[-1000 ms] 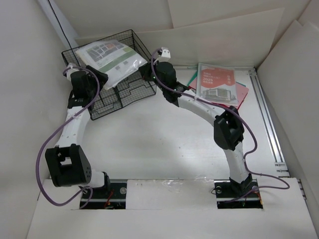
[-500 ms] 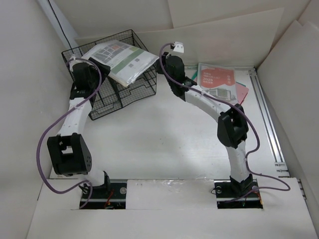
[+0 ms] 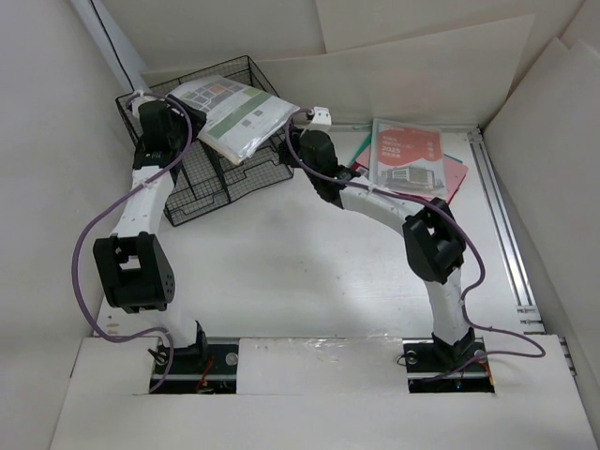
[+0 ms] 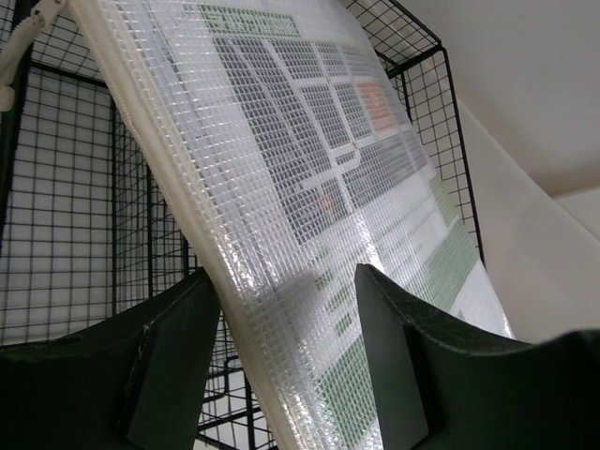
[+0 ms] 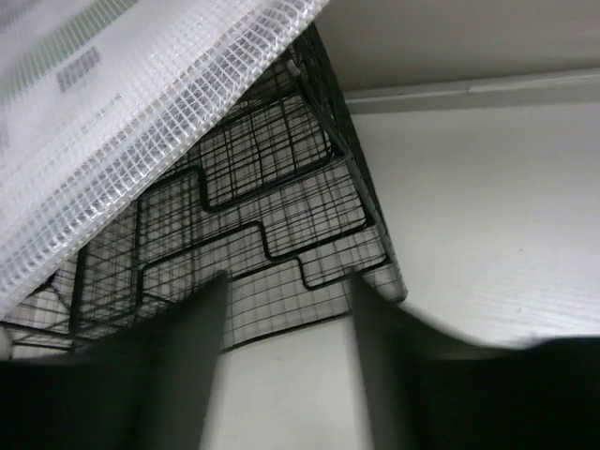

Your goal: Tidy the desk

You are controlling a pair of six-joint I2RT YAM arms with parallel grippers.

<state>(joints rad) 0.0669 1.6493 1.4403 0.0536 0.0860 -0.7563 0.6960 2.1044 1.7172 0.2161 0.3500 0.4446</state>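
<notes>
A clear mesh pouch (image 3: 234,108) with printed sheets inside lies tilted across the top of the black wire basket (image 3: 225,178) at the back left of the desk (image 3: 309,272). My left gripper (image 3: 180,111) is at the pouch's left edge. In the left wrist view its open jaws (image 4: 286,277) straddle the pouch (image 4: 309,169), one finger under the edge and one over the face. My right gripper (image 3: 289,142) hangs by the basket's right corner. It is open (image 5: 289,281) and holds nothing, below the pouch (image 5: 112,103) and in front of the basket (image 5: 281,216).
A booklet with a red and white cover (image 3: 408,155) lies on a red folder (image 3: 455,178) at the back right. A metal rail (image 3: 506,225) runs along the desk's right edge. Upright white boards wall in the desk on three sides.
My right gripper has opened, let go of the pouch and dropped back by the basket's corner. The left gripper moved toward the back and narrowed its jaws around the pouch's edge.
</notes>
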